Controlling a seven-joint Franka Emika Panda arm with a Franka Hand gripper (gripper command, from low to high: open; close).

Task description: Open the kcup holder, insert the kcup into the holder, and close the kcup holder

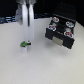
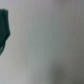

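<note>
In the exterior view the black kcup holder (image 1: 60, 32) stands at the right. Its tray of round slots shows from above, with dark reddish-topped pods (image 1: 55, 21) in it and a pale handle (image 1: 60, 41) on the near front. The kcup (image 1: 23, 44), a tiny pod with a green top, is on the white table at centre left. My gripper (image 1: 28, 42) hangs straight down from the white arm, right beside or on the kcup. The picture is too blurred to tell whether the fingers are open or closed. The wrist view is blurred and shows only pale table and a dark teal shape (image 2: 4, 29) at one edge.
The white table (image 1: 45, 65) spreads around the kcup and the holder. A dark background runs along the far edge (image 1: 7, 19).
</note>
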